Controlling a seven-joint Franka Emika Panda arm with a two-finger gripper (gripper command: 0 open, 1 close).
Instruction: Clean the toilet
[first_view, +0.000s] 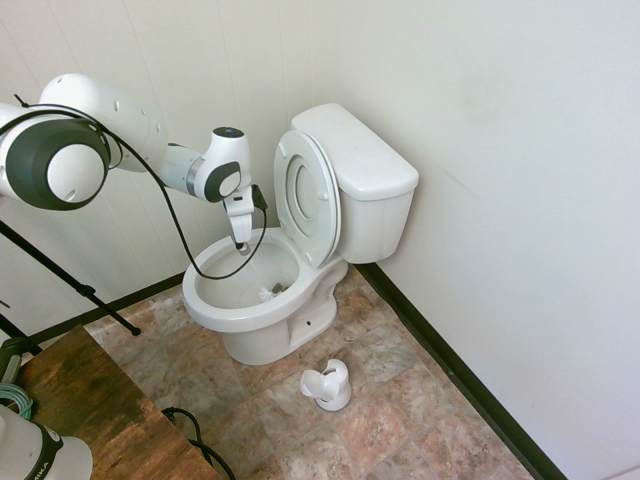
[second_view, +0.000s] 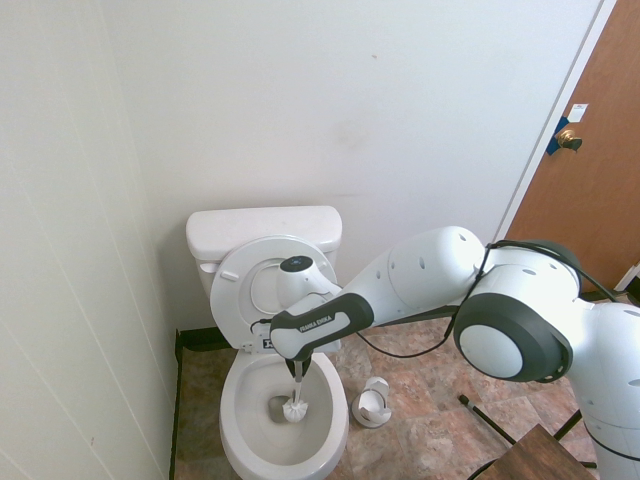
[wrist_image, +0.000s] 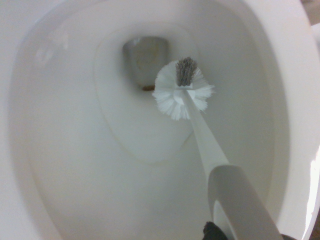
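- First exterior view: the toilet stands against a plain white wall in the far corner of a small bathroom, its seat and cover tipped up against the tank. The floor is mottled brown and tan tile, edged by a dark baseboard. A small white brush holder sits on the tile just beside the toilet's base, on the near side. A brown wooden surface fills the near left corner. The gripper hangs over the bowl's left rim, pointing down, its fingers pinched on the handle of a toilet brush whose head is down inside the bowl.
- Second exterior view: the toilet sits in the left corner between two white walls; a brown door with a brass knob is at the far right. The brush stands nearly upright in the bowl near the drain.
- Wrist view: the glossy white bowl fills the frame; white bristles with a grey tuft lie just beside the drain opening.
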